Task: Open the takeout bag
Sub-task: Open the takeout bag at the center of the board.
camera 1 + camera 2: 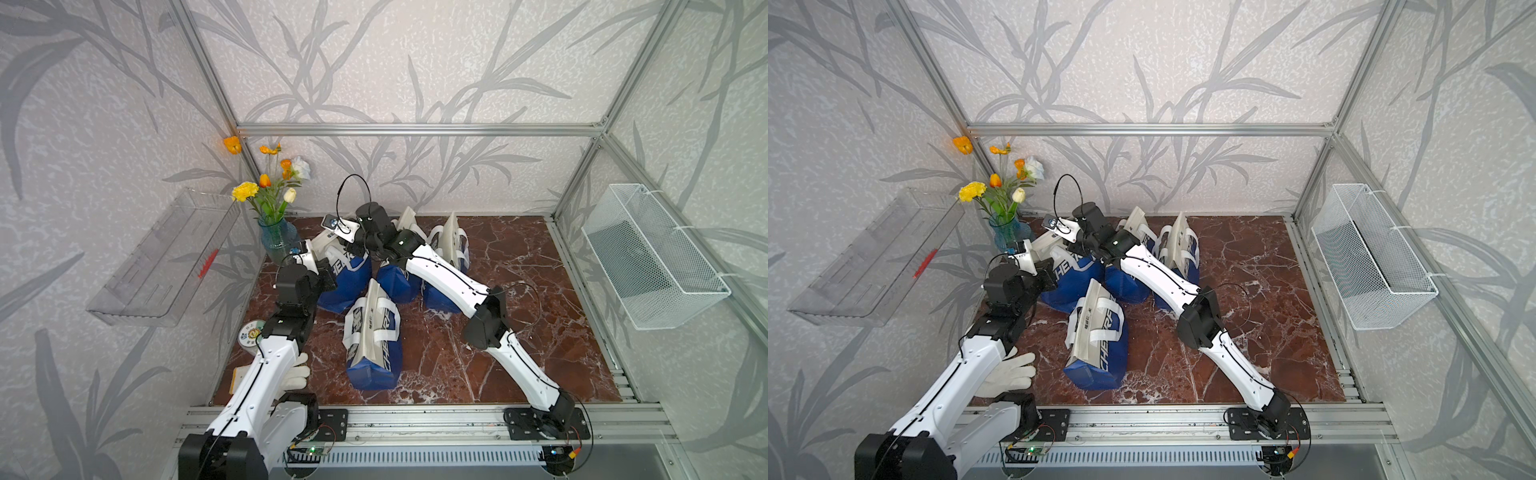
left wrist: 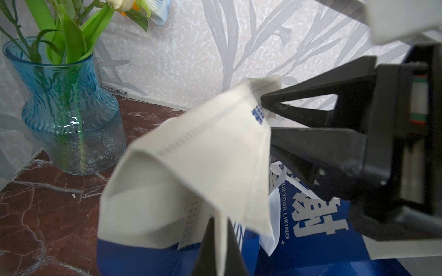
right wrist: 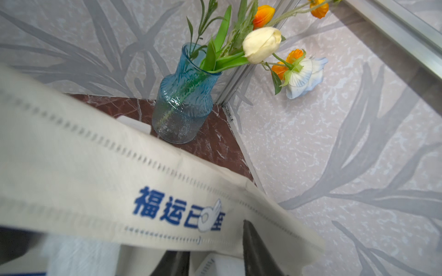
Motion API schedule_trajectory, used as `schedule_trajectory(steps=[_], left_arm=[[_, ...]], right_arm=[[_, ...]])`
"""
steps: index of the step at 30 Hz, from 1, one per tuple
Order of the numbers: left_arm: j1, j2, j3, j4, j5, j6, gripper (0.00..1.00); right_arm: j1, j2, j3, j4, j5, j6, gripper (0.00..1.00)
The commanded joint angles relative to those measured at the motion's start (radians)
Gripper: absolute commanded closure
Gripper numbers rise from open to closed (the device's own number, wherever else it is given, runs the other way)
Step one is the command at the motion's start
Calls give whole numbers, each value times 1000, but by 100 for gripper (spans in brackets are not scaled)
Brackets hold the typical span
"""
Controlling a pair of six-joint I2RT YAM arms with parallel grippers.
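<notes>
The takeout bag (image 1: 347, 286) (image 1: 1071, 286), blue with a cream top, stands at the back left beside the vase. Its cream top flap (image 2: 203, 148) (image 3: 95, 167) is lifted and spread between my two grippers. My left gripper (image 2: 221, 219) (image 1: 328, 270) is shut on a thin fold of that flap. My right gripper (image 3: 210, 236) (image 2: 266, 117) (image 1: 332, 243) straddles the flap's printed edge. One of its fingers (image 3: 253, 251) is in front of the cloth and the other behind, with a gap still between them.
Three more blue bags are near: one lying in front (image 1: 374, 345), two at the back (image 1: 395, 282) (image 1: 449, 249). A blue glass vase (image 1: 277, 239) with flowers stands close behind the grippers. A white glove (image 1: 297, 374) and a tape roll (image 1: 249, 332) lie front left. A wire basket (image 1: 652, 253) hangs on the right wall.
</notes>
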Motion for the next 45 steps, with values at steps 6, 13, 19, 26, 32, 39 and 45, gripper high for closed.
schedule_trajectory(steps=[6,13,19,26,32,39,45], left_arm=[[-7,-43,-31,27,29,26,100],[-7,-44,-42,30,47,30,100],[-7,-45,-58,34,49,34,100],[-7,-44,-60,36,49,38,100],[-7,-36,-63,25,26,49,100],[-7,-19,-73,27,-2,54,100],[-7,-40,-75,36,1,51,100]], right_arm=[[6,60,38,98,155,-46,82],[6,56,42,144,186,-37,100],[6,32,26,158,199,-42,100],[6,-56,-128,244,188,-38,100],[6,-168,-301,375,189,-42,100],[-7,-250,-379,414,186,-20,100],[-13,-285,-418,317,138,-29,71]])
